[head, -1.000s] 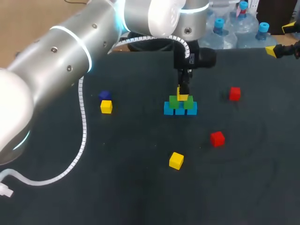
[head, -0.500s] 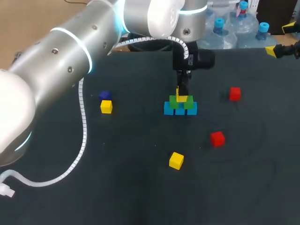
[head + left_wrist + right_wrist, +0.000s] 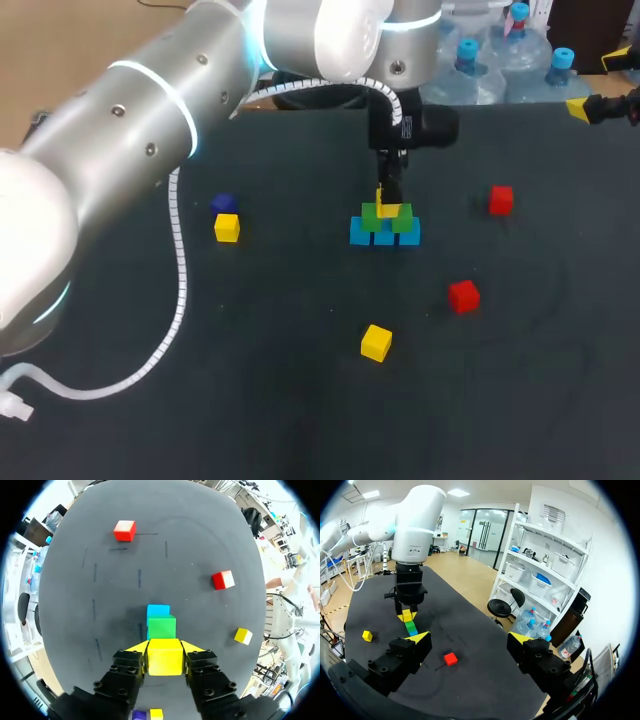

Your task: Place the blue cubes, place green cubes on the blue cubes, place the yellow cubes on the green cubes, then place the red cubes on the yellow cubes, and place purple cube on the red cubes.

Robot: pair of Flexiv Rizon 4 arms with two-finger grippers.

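A row of blue cubes lies mid-table with green cubes on top. My left gripper stands straight above them, shut on a yellow cube that sits at the green layer; whether it rests on it I cannot tell. A blue cube shows just ahead. Loose on the table are two red cubes, two yellow cubes and a purple cube. My right gripper is open and holds nothing, far off at the back right.
The black mat covers the table. Water bottles stand behind its far edge. A white cable hangs from my left arm over the mat's left side.
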